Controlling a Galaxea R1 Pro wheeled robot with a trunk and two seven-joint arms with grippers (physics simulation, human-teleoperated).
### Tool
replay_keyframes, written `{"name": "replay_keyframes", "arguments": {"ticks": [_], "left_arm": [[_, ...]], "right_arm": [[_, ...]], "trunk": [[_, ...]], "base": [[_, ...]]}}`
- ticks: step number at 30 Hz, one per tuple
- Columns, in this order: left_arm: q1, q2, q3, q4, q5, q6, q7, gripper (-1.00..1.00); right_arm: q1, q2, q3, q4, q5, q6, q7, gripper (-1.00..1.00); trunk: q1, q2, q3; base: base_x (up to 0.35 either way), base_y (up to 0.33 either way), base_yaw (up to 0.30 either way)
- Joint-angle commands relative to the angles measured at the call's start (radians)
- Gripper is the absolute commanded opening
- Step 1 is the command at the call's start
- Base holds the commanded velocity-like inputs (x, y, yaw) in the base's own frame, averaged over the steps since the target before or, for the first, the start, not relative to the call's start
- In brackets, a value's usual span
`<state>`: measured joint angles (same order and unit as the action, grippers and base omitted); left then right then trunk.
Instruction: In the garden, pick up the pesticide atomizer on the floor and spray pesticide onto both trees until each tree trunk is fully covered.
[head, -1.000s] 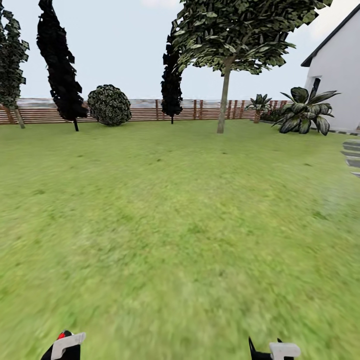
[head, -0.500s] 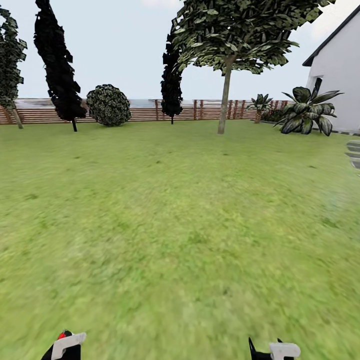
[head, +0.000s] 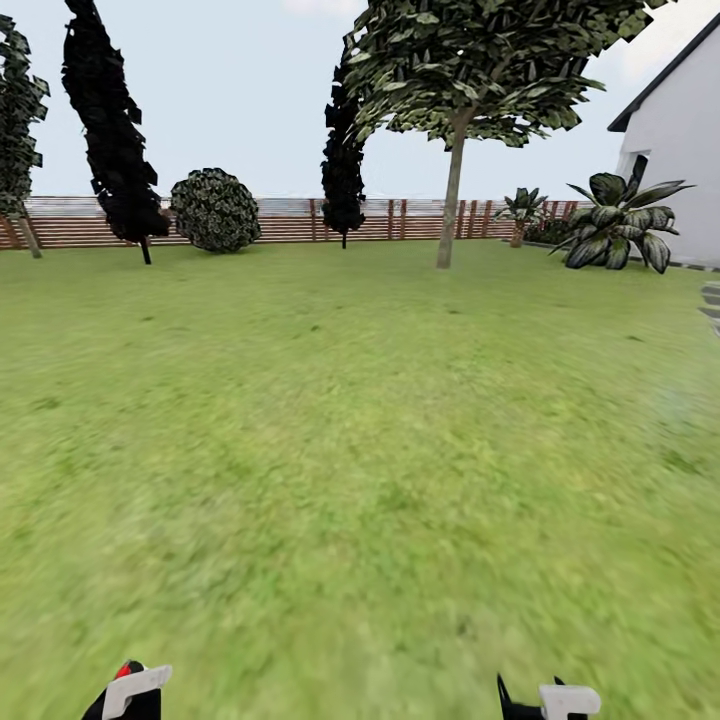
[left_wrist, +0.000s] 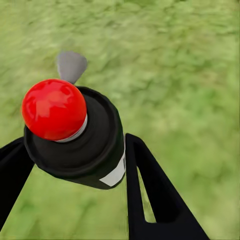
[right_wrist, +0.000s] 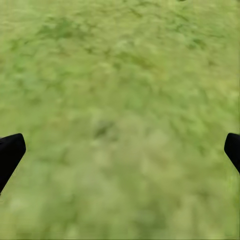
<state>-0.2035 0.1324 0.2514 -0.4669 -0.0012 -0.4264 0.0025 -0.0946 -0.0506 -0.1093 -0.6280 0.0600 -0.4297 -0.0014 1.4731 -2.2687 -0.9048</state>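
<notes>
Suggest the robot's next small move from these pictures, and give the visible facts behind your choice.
Probably keep rolling forward across the lawn toward the pale-trunked tree. The left claw is already shut on the pesticide atomizer, red tip up, while that trunk stands far off near the fence, seemingly too far to spray. The right claw hangs open over grass.

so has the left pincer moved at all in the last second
No. The left pincer, shut on the dark red-tipped atomizer, sits at the same spot by the head view's lower edge; the slatted wooden fence shifts, so the camera moved.
</notes>
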Motion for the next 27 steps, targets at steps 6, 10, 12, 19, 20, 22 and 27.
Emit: {"name": "replay_keyframes", "arguments": {"ticks": [6, 10, 12, 19, 20, 22, 27], "left_arm": [[-0.001, 0.000, 0.001, 0.001, 0.000, -0.002, 0.001, -1.00], [-0.001, 0.000, 0.001, 0.002, 0.000, -0.002, 0.001, -1.00], [-0.001, 0.000, 0.002, 0.001, 0.000, -0.002, 0.001, -1.00], [-0.001, 0.000, 0.001, 0.001, 0.000, -0.002, 0.001, -1.00], [-0.001, 0.000, 0.001, 0.001, 0.000, -0.002, 0.001, -1.00], [-0.001, 0.000, 0.002, 0.001, 0.000, -0.002, 0.001, -1.00], [-0.001, 0.000, 0.002, 0.001, 0.000, -0.003, 0.001, -1.00]], "right_arm": [[-0.001, 0.001, -0.003, 0.001, 0.007, -0.003, 0.000, 1.00], [-0.001, 0.001, -0.003, 0.002, 0.007, -0.003, 0.000, 1.00], [-0.001, 0.000, -0.003, 0.002, 0.007, -0.003, 0.000, 1.00], [-0.001, 0.000, -0.003, 0.001, 0.006, -0.003, 0.000, 1.00], [-0.001, 0.000, -0.003, 0.001, 0.006, -0.003, 0.000, 1.00], [-0.001, 0.000, -0.004, 0.000, 0.006, -0.003, 0.000, 1.00], [-0.001, 0.000, -0.004, 0.000, 0.006, -0.003, 0.000, 1.00]], "trunk": [[0.000, 0.000, -0.001], [0.000, 0.000, -0.001], [0.000, 0.000, -0.001], [0.000, 0.000, -0.001], [0.000, 0.000, -0.001], [0.000, 0.000, -0.001], [0.000, 0.000, 0.000]], "base": [[0.338, 0.000, 0.000], [0.338, 0.000, 0.000], [0.338, 0.000, 0.000], [0.338, 0.000, 0.000], [0.338, 0.000, 0.000], [0.338, 0.000, 0.000], [0.338, 0.000, -0.154]]}}
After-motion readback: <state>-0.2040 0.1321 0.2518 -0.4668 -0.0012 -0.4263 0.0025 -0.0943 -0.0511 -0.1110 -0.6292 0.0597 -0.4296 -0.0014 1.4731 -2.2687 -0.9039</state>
